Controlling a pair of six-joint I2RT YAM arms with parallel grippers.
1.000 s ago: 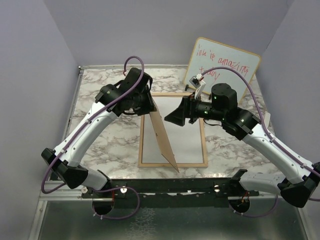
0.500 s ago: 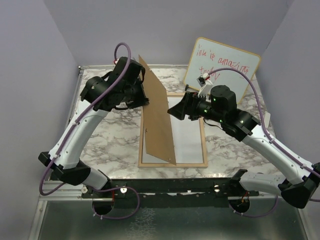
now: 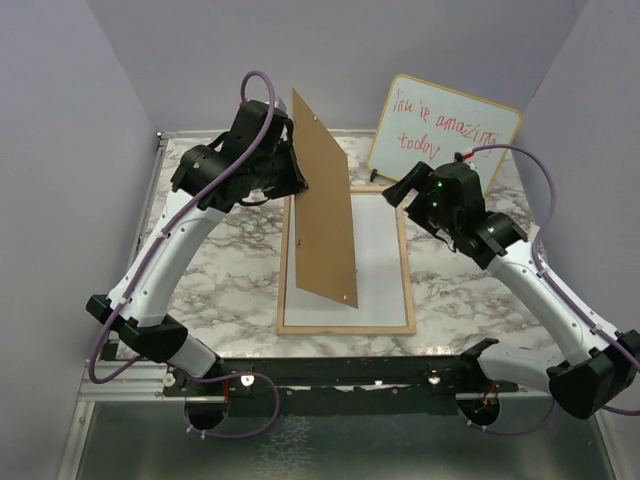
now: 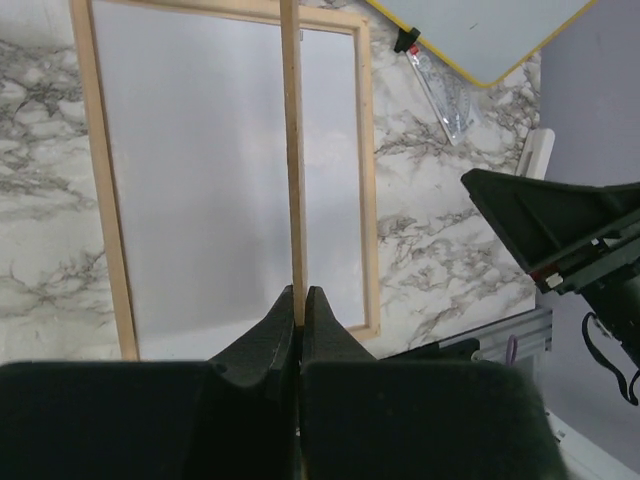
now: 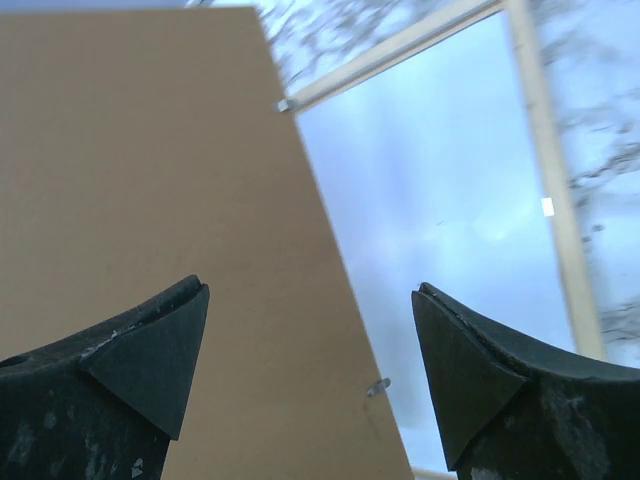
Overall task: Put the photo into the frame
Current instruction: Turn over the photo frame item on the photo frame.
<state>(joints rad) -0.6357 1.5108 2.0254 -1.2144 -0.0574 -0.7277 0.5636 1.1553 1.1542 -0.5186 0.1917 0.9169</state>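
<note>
Backing board (image 3: 325, 210) higher; edge-on wrist view

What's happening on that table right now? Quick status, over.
Left gripper shut on the backing board, held on edge over the frame. Right gripper open, empty. Frame lies flat; photo not in view.

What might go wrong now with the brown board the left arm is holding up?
1. The left gripper pinches the backing board only along one thin edge, so the tall board may swing or slip down onto the pane of the frame.
2. The open right gripper sits close to the board's face and might bump it.
</note>
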